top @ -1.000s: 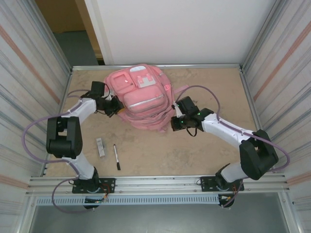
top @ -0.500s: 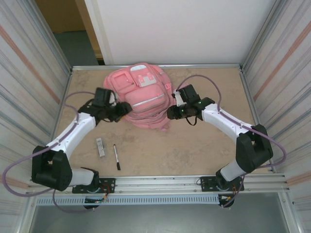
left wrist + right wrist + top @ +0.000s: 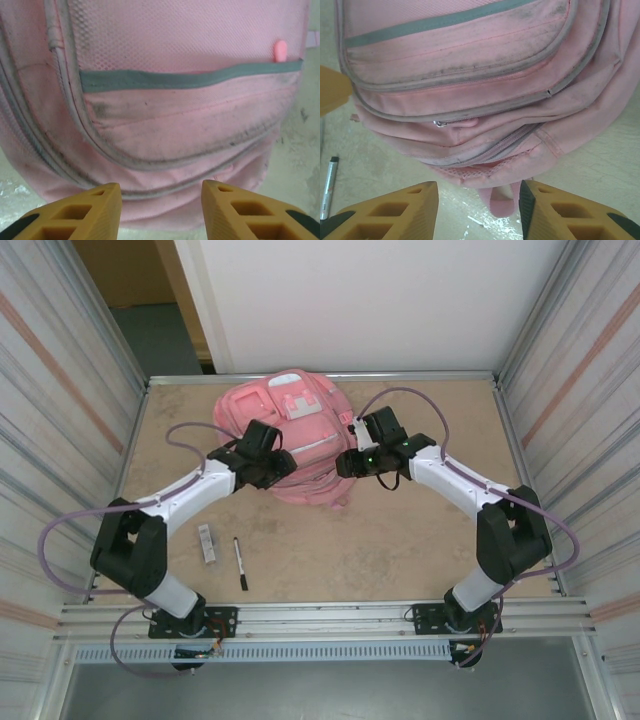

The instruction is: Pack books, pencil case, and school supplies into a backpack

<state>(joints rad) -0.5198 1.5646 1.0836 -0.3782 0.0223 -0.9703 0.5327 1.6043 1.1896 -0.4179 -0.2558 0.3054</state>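
The left tool (image 3: 161, 200) stands with its orange jaws apart and nothing between them. It points at the lower front of the backpack (image 3: 190, 60). From above, this tool (image 3: 280, 466) is over the backpack's near left side. The right tool (image 3: 476, 205) is likewise spread and empty, and hovers above the backpack's near edge. From above it (image 3: 345, 465) is at the near right side, facing the left tool across the pack.

Nothing lies between either tool and the fabric. Just ahead of the right tool's jaws, a short pink loop (image 3: 501, 200) hangs from the backpack's bottom edge onto the tabletop (image 3: 600, 170). A metal zip pull (image 3: 439, 123) sits on the closed zip of the lower pocket.

The pale pen (image 3: 240, 562) with a black tip lies on the tabletop (image 3: 400, 540) nearer the arm bases, well apart from the pack. It also shows at the left edge of the right wrist view (image 3: 329, 187). The whitish-grey bar (image 3: 207, 543) lies just to the left of it.

The backpack (image 3: 300, 410) lies flat at the far middle of the tabletop, front pockets up. It is pink, with mesh panels, a grey band (image 3: 190, 79) across the front pocket, grubby dark smudges along the seams, and a small pink tab (image 3: 280, 50). The zips in view are closed.
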